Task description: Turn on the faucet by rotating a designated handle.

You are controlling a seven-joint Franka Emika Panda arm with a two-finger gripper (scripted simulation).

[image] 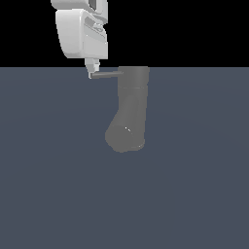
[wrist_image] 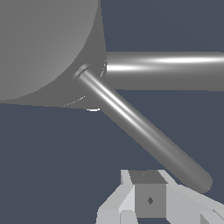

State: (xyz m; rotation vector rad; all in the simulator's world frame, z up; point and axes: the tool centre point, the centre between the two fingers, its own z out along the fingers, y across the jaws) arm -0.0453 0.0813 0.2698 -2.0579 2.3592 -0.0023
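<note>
The faucet (image: pixel 131 109) is a thick matte grey column with a rounded, bent spout end, seen in the middle of the exterior view. Its handle (image: pixel 106 75), a thin straight grey rod, sticks out from the column's top toward the exterior view's left. My white gripper (image: pixel 91 73) hangs over the rod's free end, fingertips at or against the tip, fingers together with nothing between them. In the wrist view the handle (wrist_image: pixel 140 131) runs diagonally from the big column (wrist_image: pixel 43 43) and ends just beside my gripper (wrist_image: pixel 146 183). A thicker faucet tube (wrist_image: pixel 166 70) runs off from the column.
The faucet stands on a flat dark blue-grey floor (image: pixel 194 194). Nothing else is in view; the background beyond the floor is black.
</note>
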